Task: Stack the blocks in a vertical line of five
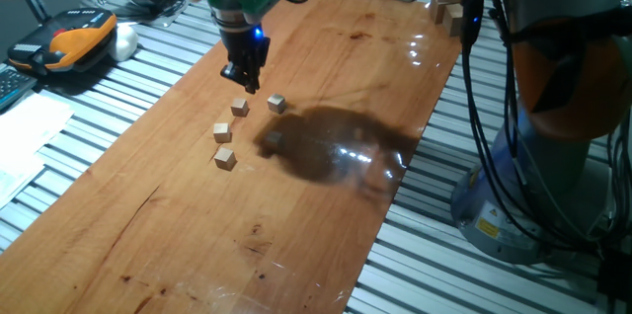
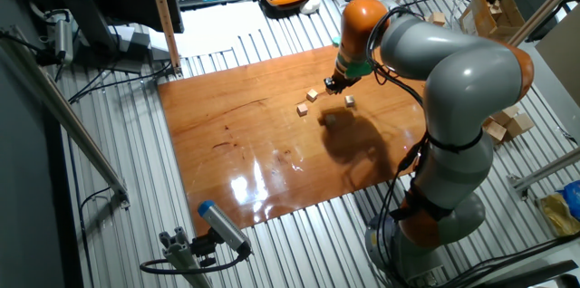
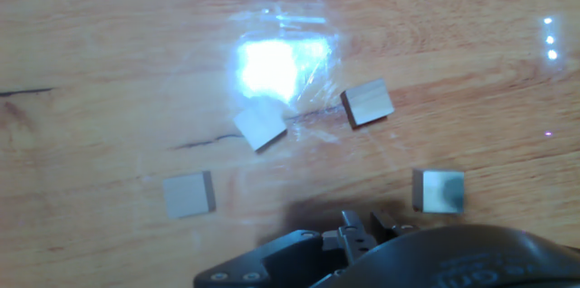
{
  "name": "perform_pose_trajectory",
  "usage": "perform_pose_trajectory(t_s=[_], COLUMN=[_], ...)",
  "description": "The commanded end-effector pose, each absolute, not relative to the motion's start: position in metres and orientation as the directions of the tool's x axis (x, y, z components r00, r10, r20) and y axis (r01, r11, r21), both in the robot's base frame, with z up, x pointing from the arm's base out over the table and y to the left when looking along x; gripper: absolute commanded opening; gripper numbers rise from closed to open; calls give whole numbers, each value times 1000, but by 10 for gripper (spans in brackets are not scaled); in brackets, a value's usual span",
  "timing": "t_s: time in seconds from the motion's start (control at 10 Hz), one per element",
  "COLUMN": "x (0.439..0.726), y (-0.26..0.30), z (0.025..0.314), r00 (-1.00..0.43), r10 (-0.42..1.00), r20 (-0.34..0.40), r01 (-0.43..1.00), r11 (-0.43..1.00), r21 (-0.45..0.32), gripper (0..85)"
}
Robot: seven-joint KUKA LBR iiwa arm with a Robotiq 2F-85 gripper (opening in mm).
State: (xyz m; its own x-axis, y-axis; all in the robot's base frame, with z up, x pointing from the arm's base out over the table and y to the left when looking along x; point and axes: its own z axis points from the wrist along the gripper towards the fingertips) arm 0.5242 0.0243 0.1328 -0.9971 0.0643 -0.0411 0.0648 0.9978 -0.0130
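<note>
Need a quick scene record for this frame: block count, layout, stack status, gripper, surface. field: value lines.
blocks visible: five loose cubes; one is in shadow
block nearest gripper: just below the fingertips
block off to the side: apart from the others
middle block: flat on the board
block farthest from gripper: flat on the board
stack status: none stacked, all apart
gripper: above the board by the cubes; jaws shut
surface: wooden board, glossy with glare

My black gripper [image 1: 249, 84] glows blue above; beside it, light tan blocks [image 1: 239, 107] lie on the glossy reddish-brown table [image 1: 326, 215].
</note>
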Motion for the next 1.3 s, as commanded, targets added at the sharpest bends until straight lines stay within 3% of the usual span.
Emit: perform_pose_trajectory(t_s=[0.0,1.2], x=[521,497], y=[27,39], z=[131,108], r00=[-997,-996], r10=[67,73], r20=[-42,-56], r01=[67,72], r11=[998,997], r21=[-11,12], gripper=[0,0])
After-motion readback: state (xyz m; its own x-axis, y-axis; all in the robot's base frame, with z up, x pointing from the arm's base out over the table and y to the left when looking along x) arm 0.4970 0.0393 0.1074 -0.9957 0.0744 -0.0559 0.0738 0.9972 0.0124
